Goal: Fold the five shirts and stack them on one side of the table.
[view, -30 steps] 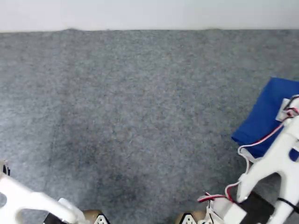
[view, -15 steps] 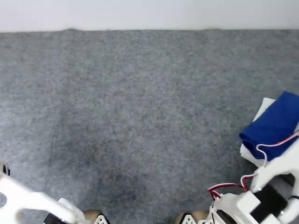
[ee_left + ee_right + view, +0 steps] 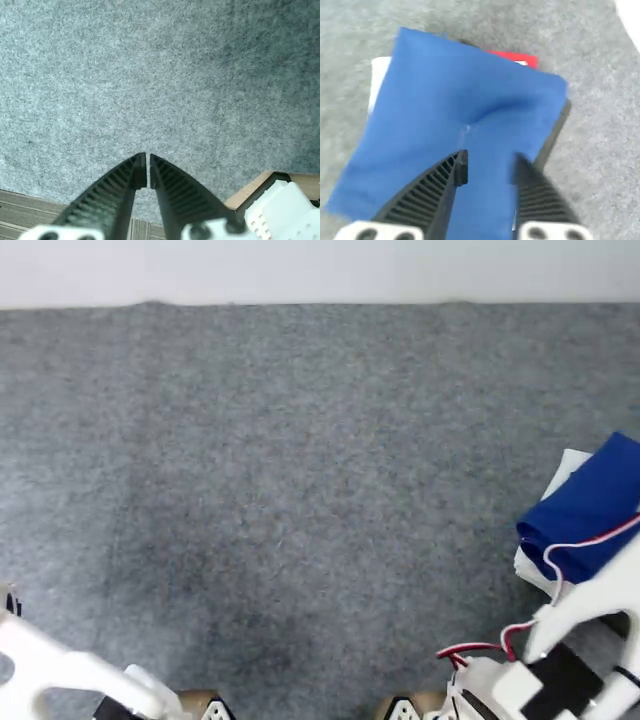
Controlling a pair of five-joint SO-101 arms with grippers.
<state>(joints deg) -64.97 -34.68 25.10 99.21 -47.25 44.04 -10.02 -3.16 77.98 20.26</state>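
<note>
Grey felt-covered table, pale wall along the far edge.

Folded blue cloth shirt lies at the table's right edge, on top of a stack. In the high view a folded white shirt shows under it on the far-left side. The right wrist view gives the same blue shirt, with the white one, a red folded shirt and a dark layer showing at its edges.

Right gripper hangs over the blue shirt, black ribbed fingers spread apart, nothing held between them. The cloth has a crease just ahead of the tips. Cannot tell if the tips touch the cloth.

Right arm, white with red and white wires, stands at the near right corner.

Left gripper sits over bare felt near the table's near edge, fingers closed tip to tip, empty. Left arm is low at the near left corner.
</note>
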